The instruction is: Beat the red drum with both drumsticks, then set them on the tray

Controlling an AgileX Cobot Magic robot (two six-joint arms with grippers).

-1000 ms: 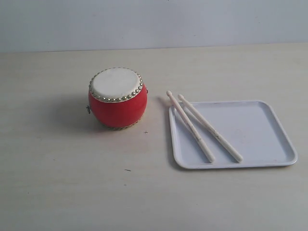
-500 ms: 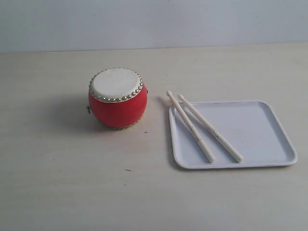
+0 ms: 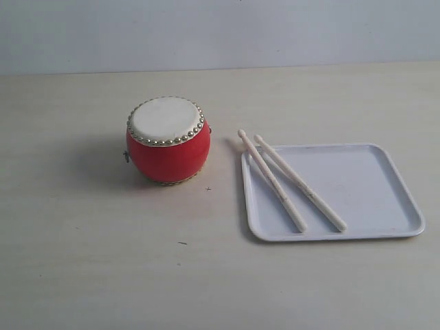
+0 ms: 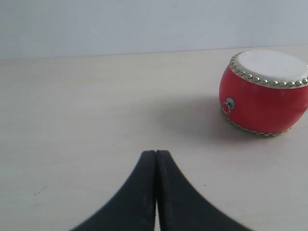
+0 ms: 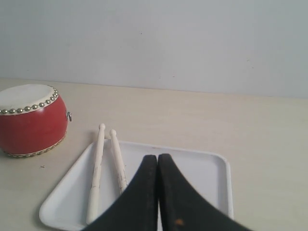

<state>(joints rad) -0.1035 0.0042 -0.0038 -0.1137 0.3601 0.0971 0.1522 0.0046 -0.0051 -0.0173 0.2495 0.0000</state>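
Note:
The red drum (image 3: 168,139) stands upright on the table, left of centre, cream skin up; it also shows in the left wrist view (image 4: 263,92) and the right wrist view (image 5: 30,119). Two drumsticks (image 3: 272,181) (image 3: 300,183) lie side by side on the left part of the white tray (image 3: 364,185), their tips poking over its far left rim. My left gripper (image 4: 156,153) is shut and empty, well short of the drum. My right gripper (image 5: 158,157) is shut and empty, above the tray (image 5: 202,168) beside the drumsticks (image 5: 96,173). Neither arm appears in the exterior view.
The pale wooden table (image 3: 103,261) stretches around the drum and tray. A plain light wall (image 3: 220,31) runs behind the table's far edge.

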